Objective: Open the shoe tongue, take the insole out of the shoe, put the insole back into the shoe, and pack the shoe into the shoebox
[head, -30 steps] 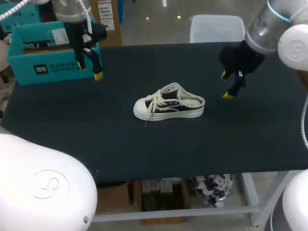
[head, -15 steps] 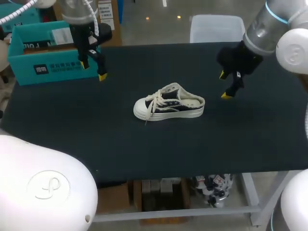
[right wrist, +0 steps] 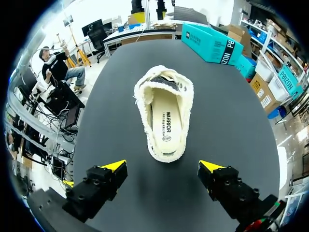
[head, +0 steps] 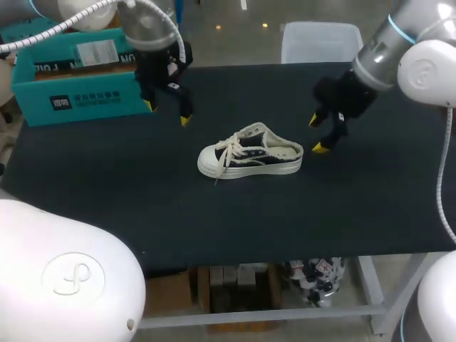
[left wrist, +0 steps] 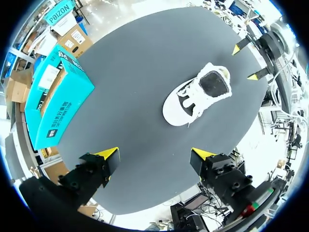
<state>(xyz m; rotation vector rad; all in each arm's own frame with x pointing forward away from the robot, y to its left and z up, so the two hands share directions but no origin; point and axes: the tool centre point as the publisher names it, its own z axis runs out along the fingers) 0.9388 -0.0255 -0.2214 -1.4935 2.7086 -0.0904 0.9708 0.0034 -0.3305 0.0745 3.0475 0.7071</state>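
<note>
A white-and-black low sneaker lies on its sole in the middle of the black table, toe to the left, laces loose. From behind the heel, the right wrist view looks into the sneaker, where the cream insole lies flat. My right gripper hangs open just right of the heel, touching nothing. Behind and left of the toe, my left gripper is open and empty. The left wrist view has the sneaker ahead of the left gripper. The open teal shoebox stands at the far left.
The black table has bare cloth in front of and to both sides of the shoe. The shoebox is to the side of the left gripper. Past the shoe, the right gripper shows in the left wrist view.
My left gripper has swung from beside the shoebox rightward toward the shoe's toe. The right gripper has come left and slightly down, closer to the heel. The shoe has not moved.
</note>
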